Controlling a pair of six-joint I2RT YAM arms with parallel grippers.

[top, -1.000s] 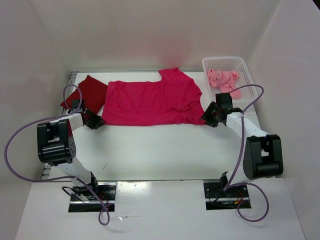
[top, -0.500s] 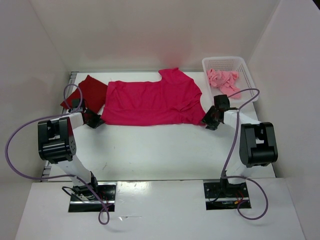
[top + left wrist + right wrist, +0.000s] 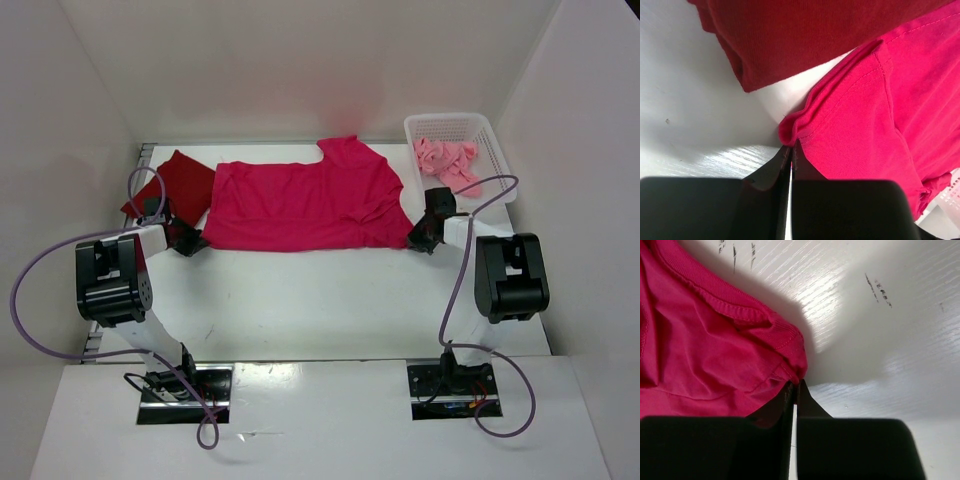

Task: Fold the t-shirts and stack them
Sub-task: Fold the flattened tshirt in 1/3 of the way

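A magenta-pink t-shirt [image 3: 305, 205] lies spread flat across the back of the table. My left gripper [image 3: 196, 241] is shut on its near left corner [image 3: 790, 131]. My right gripper [image 3: 416, 237] is shut on its near right corner [image 3: 797, 367]. A dark red t-shirt [image 3: 180, 185] lies folded at the far left, just beside the magenta one [image 3: 860, 130]; its edge [image 3: 790, 45] shows in the left wrist view. A light salmon pink t-shirt [image 3: 448, 163] is bunched in the basket.
A white mesh basket [image 3: 480, 130] stands at the back right corner. White walls close in the table on three sides. The white tabletop [image 3: 320, 300] stretches between the shirt and the arm bases.
Both grippers have closed on the shirt's near corners. The right arm swung in toward the shirt's right corner, its elbow moving left; the left arm barely moved.
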